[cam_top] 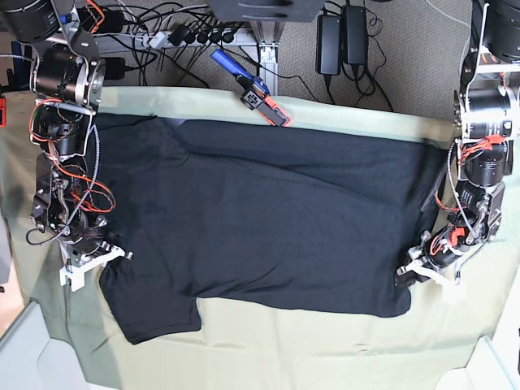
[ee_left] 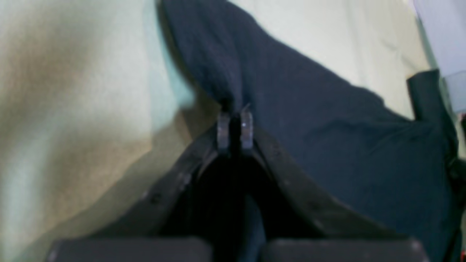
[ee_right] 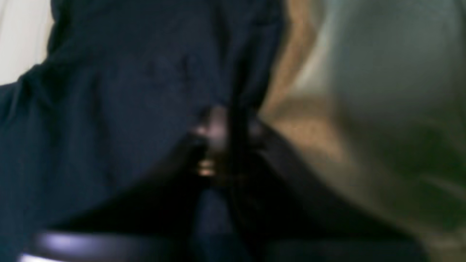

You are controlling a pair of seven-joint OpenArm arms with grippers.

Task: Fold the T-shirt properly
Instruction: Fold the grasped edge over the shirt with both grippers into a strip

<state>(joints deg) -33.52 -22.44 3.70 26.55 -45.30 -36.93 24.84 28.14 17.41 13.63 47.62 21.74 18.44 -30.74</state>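
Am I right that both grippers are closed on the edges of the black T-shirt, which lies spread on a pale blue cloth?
Nearly: the cloth is pale green, as the base view shows. The left gripper is indeed shut on the T-shirt, but the right gripper is still closing on it.

Pale green cloth (cam_top: pixel 341 345) is covering the work surface, wrinkling a bit along its near edge. Blue-and-orange tool (cam_top: pixel 253 88) is lying tilted on the cloth's far edge, orange end pointing inward. Beyond that far edge, brown carpet (cam_top: pixel 406 57) is showing. Black cables (cam_top: pixel 162 24) are tangling there near a white power strip (cam_top: pixel 154 38), and two black power bricks (cam_top: pixel 341 36) are sitting side by side.
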